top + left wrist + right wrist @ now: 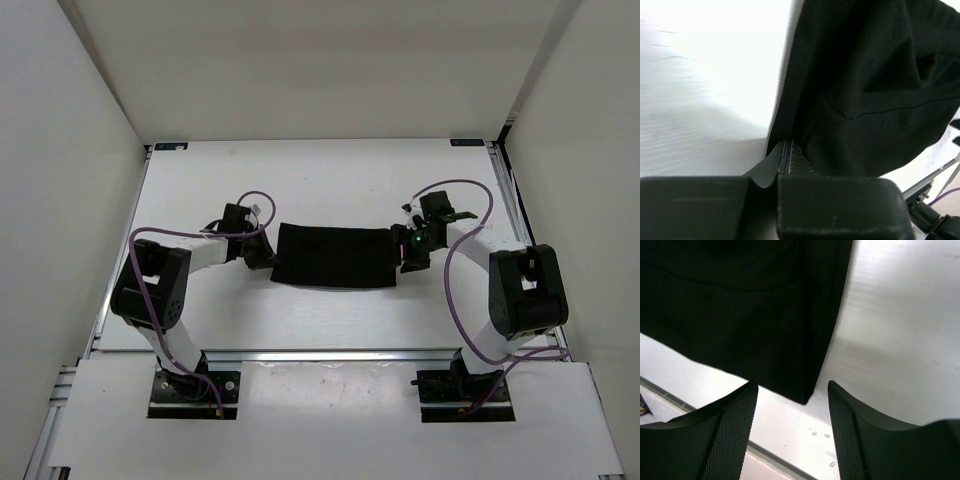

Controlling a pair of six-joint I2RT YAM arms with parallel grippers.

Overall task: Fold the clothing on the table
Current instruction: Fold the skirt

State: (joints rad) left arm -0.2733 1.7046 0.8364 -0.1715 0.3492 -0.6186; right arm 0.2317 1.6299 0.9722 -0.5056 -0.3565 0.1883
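The black clothing (335, 255) lies as a flat rectangle in the middle of the white table (330, 170). My left gripper (262, 258) is at its left edge, shut on a stitched hem of the clothing (865, 75), which bunches up just beyond the pinched jaws (782, 165). My right gripper (410, 255) is at the garment's right edge and stands open. Its two mesh-padded fingers (735, 425) hover with nothing between them, and a corner of the clothing (740, 305) lies on the table just ahead of the gap (792, 386).
White walls enclose the table on three sides. Aluminium rails run along the front edge (330, 353) and the right side (505, 190). Purple cables (455, 290) loop off both arms. The right wrist view shows the rail (780, 462) along the front edge, well away from the fingers.
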